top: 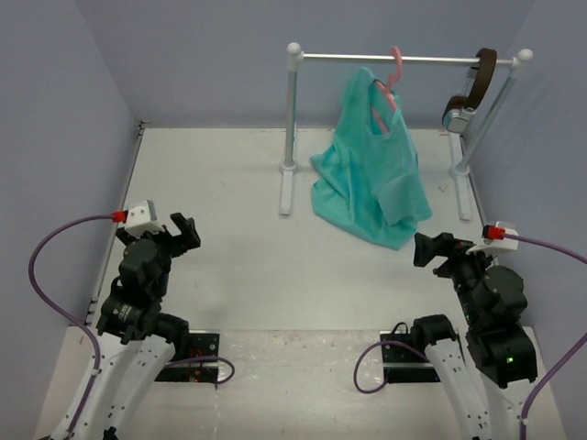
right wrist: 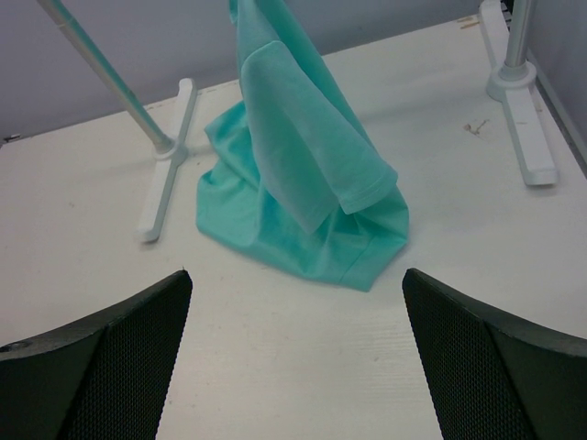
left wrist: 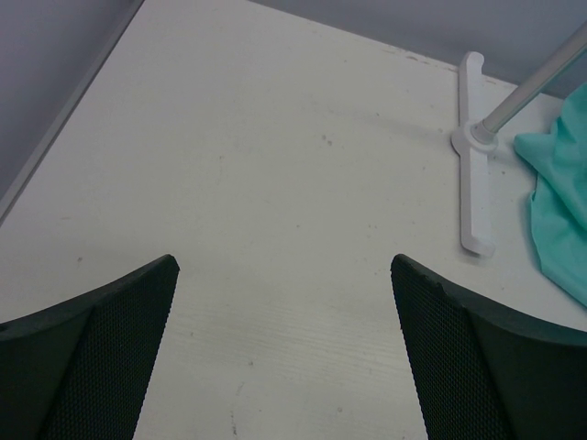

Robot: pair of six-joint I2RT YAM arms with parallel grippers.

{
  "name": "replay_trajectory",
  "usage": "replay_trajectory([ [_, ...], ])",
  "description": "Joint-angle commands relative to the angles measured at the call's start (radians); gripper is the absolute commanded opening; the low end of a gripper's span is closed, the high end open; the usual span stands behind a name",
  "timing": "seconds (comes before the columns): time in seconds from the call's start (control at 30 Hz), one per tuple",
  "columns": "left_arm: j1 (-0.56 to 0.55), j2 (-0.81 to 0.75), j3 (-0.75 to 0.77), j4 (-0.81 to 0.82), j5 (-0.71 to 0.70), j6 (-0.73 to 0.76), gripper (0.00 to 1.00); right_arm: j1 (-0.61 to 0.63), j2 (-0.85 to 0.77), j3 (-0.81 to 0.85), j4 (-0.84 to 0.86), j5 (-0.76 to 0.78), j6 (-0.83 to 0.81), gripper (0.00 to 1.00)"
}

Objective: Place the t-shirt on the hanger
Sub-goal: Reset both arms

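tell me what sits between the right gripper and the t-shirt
Nothing but bare white table. In the right wrist view the open right gripper faces the t-shirt, whose hem is pooled on the table, with nothing in the gap. The top view agrees.

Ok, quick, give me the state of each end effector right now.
Left end effector: open, holding nothing, above the table.
Right end effector: open, holding nothing, short of the t-shirt.
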Motion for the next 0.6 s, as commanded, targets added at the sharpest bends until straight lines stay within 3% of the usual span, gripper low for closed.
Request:
replay_trajectory([
  [0.0,-0.006,-0.011,-0.019,0.033,-0.005,-0.001,1.0,0.003,0.007,-0.008,0.049,0.023,0.003,0.99],
  [0.57,-0.008,-0.021,-0.024,0.04,0.01,0.008,1.0,0.003,0.01,-0.045,0.071,0.056,0.022,0.99],
])
